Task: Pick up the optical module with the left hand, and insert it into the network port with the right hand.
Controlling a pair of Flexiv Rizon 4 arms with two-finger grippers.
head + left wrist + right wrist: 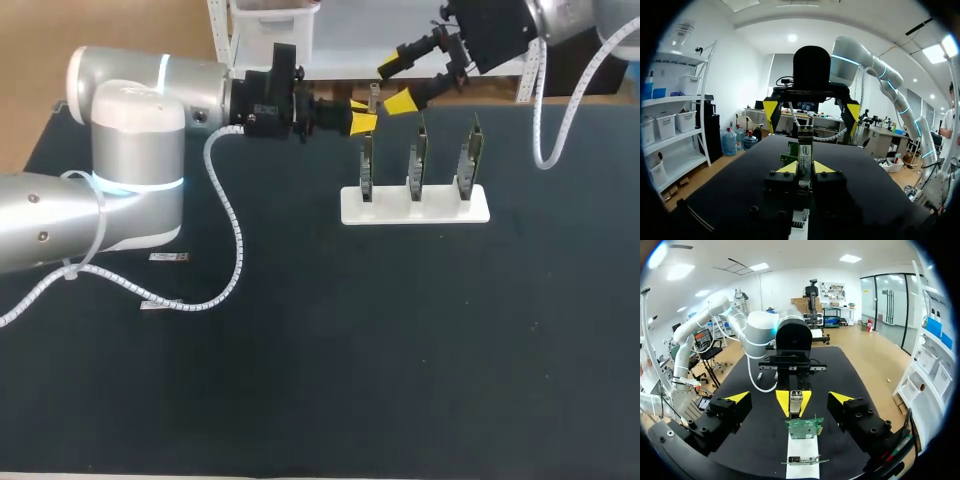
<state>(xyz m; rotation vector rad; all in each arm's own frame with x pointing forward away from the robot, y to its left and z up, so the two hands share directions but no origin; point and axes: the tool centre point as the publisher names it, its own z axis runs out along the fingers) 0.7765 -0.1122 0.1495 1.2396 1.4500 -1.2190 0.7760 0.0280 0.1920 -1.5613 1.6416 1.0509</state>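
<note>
**Left gripper (805,170) holding the optical module (805,147) up for a handoff**

Left fingers are clamped on the module's lower end from both sides, so the top part sticks out bare. My guess is that's to give the other arm something to grab. It's held upright in the air near the leftmost of the three boards (420,155) on the white stand (415,205), so the port shouldn't be a long trip. Right gripper (396,84) faces it, spread wide and touching nothing. The module lines up dead centre with that gap, both yellow tips clear of it. Whether it's actually inside the fingers or just short of them, can't tell.
</note>
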